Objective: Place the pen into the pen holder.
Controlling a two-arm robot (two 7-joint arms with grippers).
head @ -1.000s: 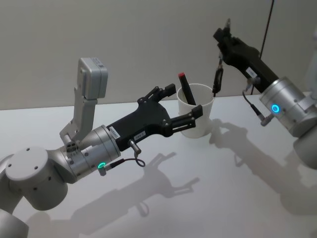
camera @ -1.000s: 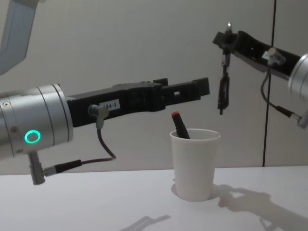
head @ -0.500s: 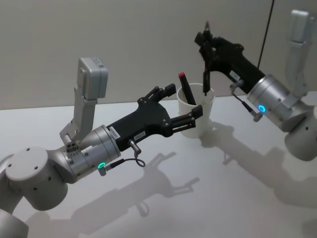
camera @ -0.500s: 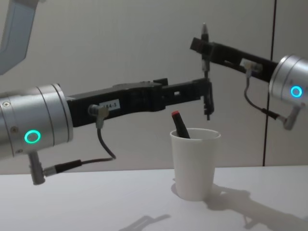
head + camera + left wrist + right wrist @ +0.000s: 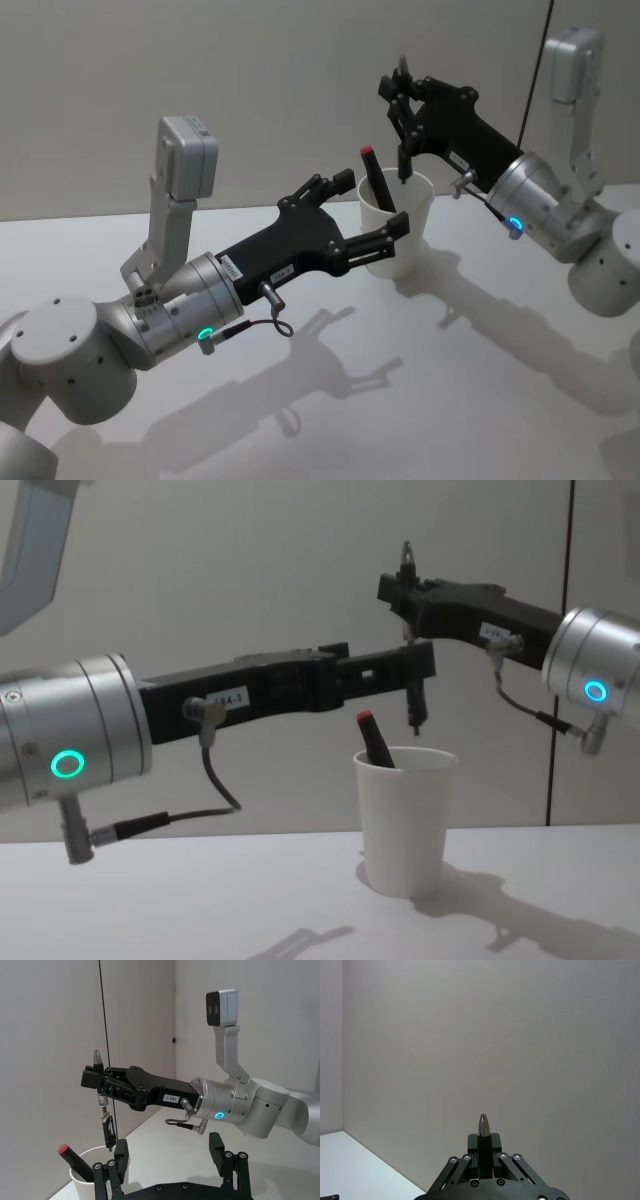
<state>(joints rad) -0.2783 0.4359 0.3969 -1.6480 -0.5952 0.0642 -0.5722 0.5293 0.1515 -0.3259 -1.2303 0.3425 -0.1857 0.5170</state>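
The pen holder (image 5: 396,225) stands on the white counter (image 5: 420,400) with a red-capped black marker (image 5: 376,177) leaning inside toward 11 o'clock; the left gripper (image 5: 372,215) sits at the cup's 9 o'clock side, jaws apart above the rim with no wall between them, crowding that approach; the right gripper (image 5: 402,100) is clamped on the pen (image 5: 402,125), which hangs upright, silver tip up, lower end just above the rim at the cup's 12 o'clock edge; a dark cable (image 5: 535,65) runs down the wall behind; since half a second ago the right arm has drawn closer over the cup and the pen has come lower, while the left arm has stayed put.
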